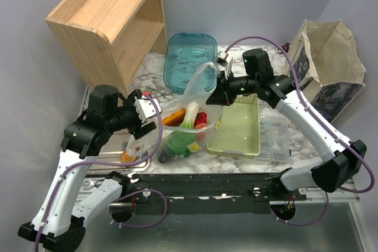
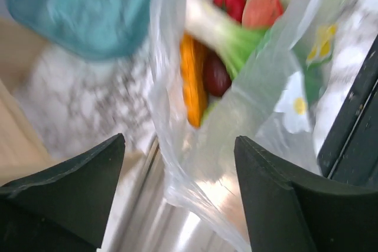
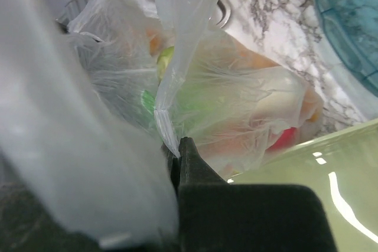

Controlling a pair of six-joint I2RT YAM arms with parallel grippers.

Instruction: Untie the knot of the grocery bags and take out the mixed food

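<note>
Just left of the basket [image 1: 239,131], the bag [image 1: 177,137] lies on the counter [image 1: 150,68], food [image 1: 190,116] visible inside. Its handle [image 3: 183,39] is pinched in the closed right claw [image 1: 220,90]; the left claw [image 2: 177,205] stands open astride the opposite edge. Opening is judged in hand; next, a left grip is required to spread the mouth.
</note>
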